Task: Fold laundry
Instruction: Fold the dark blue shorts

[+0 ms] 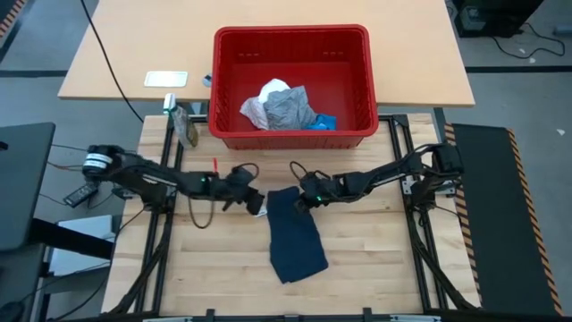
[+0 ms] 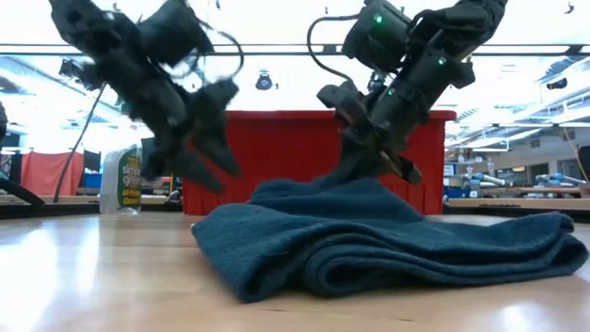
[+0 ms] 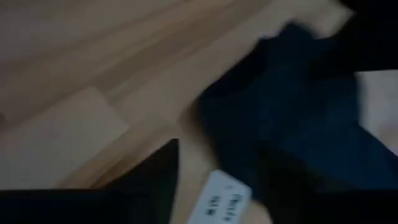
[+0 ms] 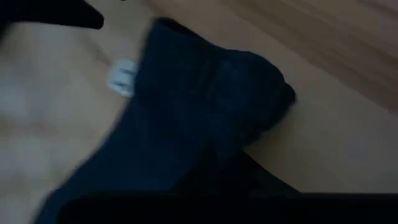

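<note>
Navy cloth (image 1: 296, 234) folded on wooden table (image 1: 375, 259), right fingers (image 1: 302, 202) pinching it, left fingers (image 1: 253, 202) apart.

Bare table (image 1: 375, 259) beside navy cloth (image 1: 295, 234); red basket (image 1: 290, 134) behind.

The folded cloth (image 1: 295, 234) on the table is dark navy, plain and without pattern; in the low view (image 2: 387, 235) it reads as deep teal-blue with a towelling nap. A small white tag (image 3: 225, 200) shows at its edge. The table (image 1: 214, 268) is pale blond wood in narrow strips. The basket (image 1: 290, 36) behind is bright red plastic. In it lie a grey cloth (image 1: 290, 109) with a faint mottled look, a white crinkly cloth (image 1: 268, 92), and a scrap of bright blue (image 1: 323, 122). Both arms are black, with small green lights (image 1: 315, 186). The far desk (image 1: 134, 45) is light tan, and a white card (image 1: 166, 79) lies on it.
</note>
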Controlling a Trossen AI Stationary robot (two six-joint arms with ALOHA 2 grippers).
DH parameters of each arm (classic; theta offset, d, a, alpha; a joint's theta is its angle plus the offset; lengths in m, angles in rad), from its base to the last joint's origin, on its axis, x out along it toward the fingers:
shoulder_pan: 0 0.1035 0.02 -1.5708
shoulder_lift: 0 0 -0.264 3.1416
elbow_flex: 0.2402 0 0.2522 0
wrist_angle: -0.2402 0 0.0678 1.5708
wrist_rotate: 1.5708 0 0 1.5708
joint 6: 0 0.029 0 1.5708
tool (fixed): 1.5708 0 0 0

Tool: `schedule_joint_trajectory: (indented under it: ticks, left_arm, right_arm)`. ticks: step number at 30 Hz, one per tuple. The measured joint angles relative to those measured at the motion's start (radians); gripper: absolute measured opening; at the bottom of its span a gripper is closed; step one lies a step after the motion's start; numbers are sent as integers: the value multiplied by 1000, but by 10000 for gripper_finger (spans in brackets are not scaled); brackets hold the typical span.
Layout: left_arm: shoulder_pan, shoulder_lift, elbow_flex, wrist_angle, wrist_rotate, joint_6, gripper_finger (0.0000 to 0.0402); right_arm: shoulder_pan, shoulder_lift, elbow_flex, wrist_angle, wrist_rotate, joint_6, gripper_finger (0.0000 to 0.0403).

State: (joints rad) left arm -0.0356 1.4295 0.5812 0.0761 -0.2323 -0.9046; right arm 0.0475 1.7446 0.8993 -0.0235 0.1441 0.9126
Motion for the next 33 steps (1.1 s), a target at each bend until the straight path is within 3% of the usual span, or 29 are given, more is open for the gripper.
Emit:
schedule_joint_trajectory:
  ticks: [3,6,11,15,20,24,30,33]
  left_arm:
    - [0,108,0,107,21,-24,273]
    - [-1,209,1,249,48,-47,302]
    - [-2,334,3,459,38,-84,310]
    - [-5,390,7,533,-12,-74,298]
    - [-37,435,38,539,-97,-2,251]
    - [-54,493,72,546,-187,60,180]
    - [-51,505,109,539,-183,66,43]
    - [-45,472,114,533,-154,65,28]
  right_arm:
    - [7,3,0,-1,3,9,7]
    - [12,3,0,-9,-32,2,7]
    - [12,3,0,-41,-88,1,7]
    - [15,3,0,-56,-98,-1,7]
    - [13,3,0,-59,-84,-28,7]
    - [0,3,0,-60,-62,-74,7]
    - [-17,3,0,-58,-31,-137,7]
    - [-24,3,0,-37,-15,-221,7]
